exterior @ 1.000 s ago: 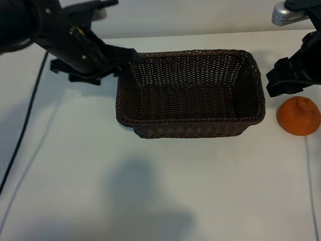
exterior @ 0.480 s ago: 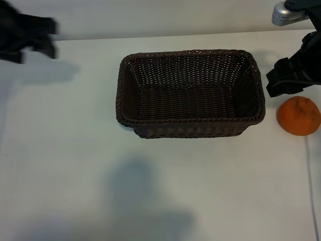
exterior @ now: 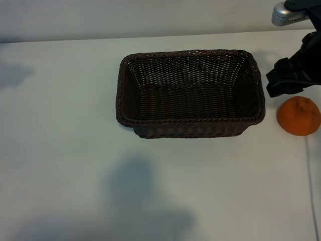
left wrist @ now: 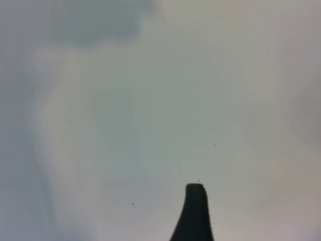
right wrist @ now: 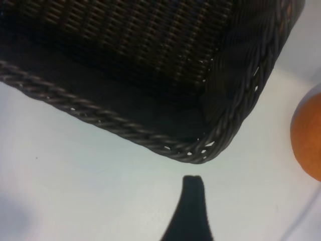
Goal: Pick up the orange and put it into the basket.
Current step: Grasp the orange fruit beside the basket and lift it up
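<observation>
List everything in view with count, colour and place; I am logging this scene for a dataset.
basket: one, dark-brown woven wicker, middle of the table toward the far side, nothing in it.
orange: one, bright orange, on the table just right of the basket, apart from it.
table: one, white, under everything.
thin shadow: one, pale, on the table at the right edge, running from below the orange toward the near side.
right gripper: one, black, at the right edge, just behind the orange, holding nothing.
left gripper: one, out of the exterior view; one black fingertip shows in the left wrist view over bare table.
</observation>
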You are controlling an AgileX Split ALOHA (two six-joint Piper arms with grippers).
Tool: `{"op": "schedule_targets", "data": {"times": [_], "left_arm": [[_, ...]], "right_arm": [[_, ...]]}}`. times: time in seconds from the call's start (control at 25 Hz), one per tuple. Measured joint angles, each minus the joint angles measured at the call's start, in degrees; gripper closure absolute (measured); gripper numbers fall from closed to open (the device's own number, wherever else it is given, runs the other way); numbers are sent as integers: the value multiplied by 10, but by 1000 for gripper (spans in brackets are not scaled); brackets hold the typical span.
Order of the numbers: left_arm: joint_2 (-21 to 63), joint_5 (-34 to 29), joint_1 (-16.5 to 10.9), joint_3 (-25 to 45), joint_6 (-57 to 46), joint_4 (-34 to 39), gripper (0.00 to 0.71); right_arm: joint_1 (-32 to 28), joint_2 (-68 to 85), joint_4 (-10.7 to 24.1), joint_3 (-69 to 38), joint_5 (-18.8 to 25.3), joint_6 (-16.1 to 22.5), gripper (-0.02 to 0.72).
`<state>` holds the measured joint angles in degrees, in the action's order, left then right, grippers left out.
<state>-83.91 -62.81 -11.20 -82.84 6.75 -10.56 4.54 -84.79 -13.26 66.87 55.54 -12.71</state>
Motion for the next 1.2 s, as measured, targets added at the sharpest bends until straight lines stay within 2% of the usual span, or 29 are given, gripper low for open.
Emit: {"op": "schedule_targets", "data": {"times": [0.44,0.56,0.72,0.84,1.0,1.2], "left_arm": [[240,-9,0,17,18,-6,114],[342,15,0,79,30,-7,114],[460,89,0,203,35,4,114],[546,106,0,288,26,27,114],[607,104,12,371,12,26,114],[628,80,30,397,10,5,114]], "right_arm": [[0,0,0,0,1,0,108],[0,0,0,0,1,0,108],[0,0,0,0,1,0,108],[0,0,0,0,1,0,108],[0,0,0,0,1,0,108],[0,0,0,0,4,0,108]]}}
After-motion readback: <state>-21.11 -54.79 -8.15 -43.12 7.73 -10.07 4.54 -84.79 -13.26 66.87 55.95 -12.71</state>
